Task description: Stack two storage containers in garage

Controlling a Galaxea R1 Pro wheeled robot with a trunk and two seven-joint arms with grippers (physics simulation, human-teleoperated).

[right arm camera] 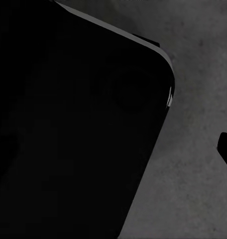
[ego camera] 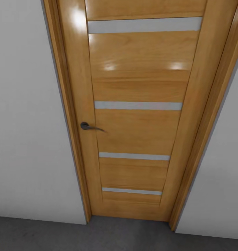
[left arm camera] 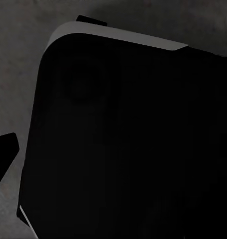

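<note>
Closed slatted door [ego camera: 136, 115], apparently garage-side.

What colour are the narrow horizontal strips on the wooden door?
The strips are pale grey-white, set in the golden-brown door. Best in the head view.

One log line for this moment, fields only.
phase: in transit | ahead: closed wooden door, handle | floor: dark grey concrete | containers: unseen | grippers: state unclear

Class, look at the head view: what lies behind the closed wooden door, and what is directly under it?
The wooden door is shut in its frame, so whatever lies behind it is hidden. Its pale strips reveal nothing beyond. Under its bottom edge, dark grey floor shows, with white wall on either side.
</note>
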